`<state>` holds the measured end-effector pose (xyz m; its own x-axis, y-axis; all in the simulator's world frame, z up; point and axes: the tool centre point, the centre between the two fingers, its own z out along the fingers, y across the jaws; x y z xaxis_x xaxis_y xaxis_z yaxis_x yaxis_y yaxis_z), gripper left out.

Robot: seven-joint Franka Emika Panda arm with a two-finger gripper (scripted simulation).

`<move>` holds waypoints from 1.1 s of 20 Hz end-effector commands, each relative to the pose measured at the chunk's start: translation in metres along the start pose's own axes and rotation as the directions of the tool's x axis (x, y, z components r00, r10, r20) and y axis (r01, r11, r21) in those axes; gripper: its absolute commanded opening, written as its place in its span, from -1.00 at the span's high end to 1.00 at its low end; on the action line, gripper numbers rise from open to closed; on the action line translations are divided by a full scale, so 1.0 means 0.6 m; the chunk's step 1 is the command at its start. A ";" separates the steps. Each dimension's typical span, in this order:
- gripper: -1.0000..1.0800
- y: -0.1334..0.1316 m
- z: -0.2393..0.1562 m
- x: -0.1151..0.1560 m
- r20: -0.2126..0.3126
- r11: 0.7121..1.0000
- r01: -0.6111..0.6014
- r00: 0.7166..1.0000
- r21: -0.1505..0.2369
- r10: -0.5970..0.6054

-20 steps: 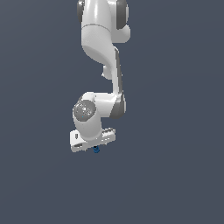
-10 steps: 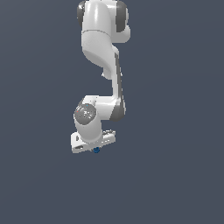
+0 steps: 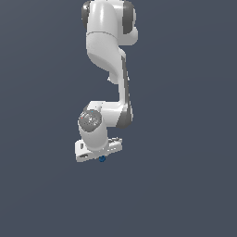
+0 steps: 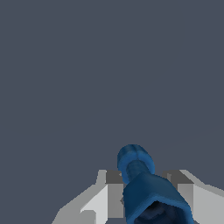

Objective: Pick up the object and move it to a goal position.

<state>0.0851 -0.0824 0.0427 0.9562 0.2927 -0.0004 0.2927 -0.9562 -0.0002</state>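
Observation:
The object is a bright-blue piece with a round knob, a narrow neck and a wide, angular, hollow end. In the wrist view it fills the space between my two grey-and-white fingers, which press on it from both sides. In the exterior view the object is only a small blue speck under the white hand, where my gripper hangs at the end of the downward-folded white arm. The gripper is shut on the object, and the fingertips themselves are hidden by the hand in the exterior view.
A plain dark grey-blue background fills both views around the arm. No table edge, container or other object shows.
The hand with the blue object has stayed in almost the same place in the exterior view. The grip looks unchanged.

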 end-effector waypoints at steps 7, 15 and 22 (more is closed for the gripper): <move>1.00 -0.006 -0.006 -0.015 0.000 1.000 0.000 1.000 0.000 0.000; 1.00 -0.022 -0.022 -0.056 0.000 1.000 0.000 1.000 0.000 0.000; 1.00 -0.038 -0.039 -0.097 0.000 1.000 0.000 1.000 0.000 0.000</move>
<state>0.0280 -0.0778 0.0641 0.9562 0.2927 -0.0002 0.2927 -0.9562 -0.0001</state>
